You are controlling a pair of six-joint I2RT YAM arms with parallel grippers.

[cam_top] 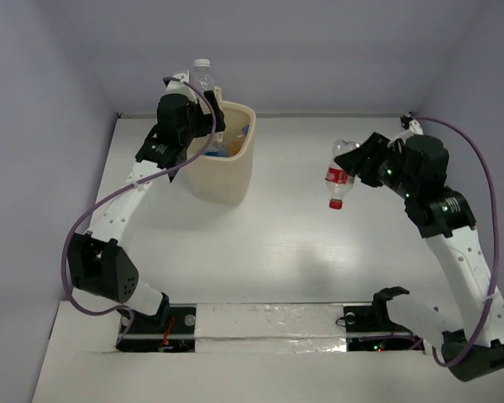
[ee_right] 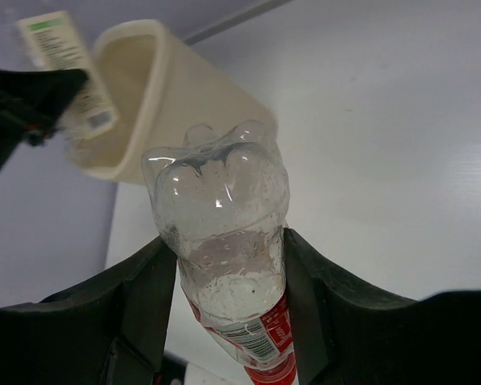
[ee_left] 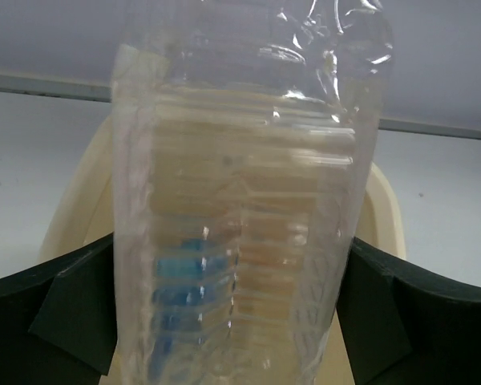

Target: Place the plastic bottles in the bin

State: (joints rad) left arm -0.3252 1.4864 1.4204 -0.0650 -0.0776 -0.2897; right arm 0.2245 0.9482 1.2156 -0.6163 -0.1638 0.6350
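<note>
Top view: left hand (cam_top: 206, 105) is letting go of a clear bottle (cam_top: 204, 77), white cap up, above the far-left rim of the bin (cam_top: 227, 180). Right hand (cam_top: 357, 164) grasps a red-labelled bottle (cam_top: 338, 178), cap down, in the air well right of the bin. Count: one bottle held, one being let go, one bin, none seen lying on the bench (cam_top: 286, 243). Blue shows inside the bin; how many bottles are in there I cannot tell.

Left wrist: clear bottle (ee_left: 240, 200) sits between both fingers (ee_left: 56, 305), with the bin rim (ee_left: 88, 184) behind it. Step judged: the drop. Next, the bottle drops into the bin.

Right wrist: fingers (ee_right: 337, 305) clamp the red-labelled bottle (ee_right: 224, 233); the bin (ee_right: 184, 88) is apart, upper left. Its move after that: carry across, avoiding the left arm.
</note>
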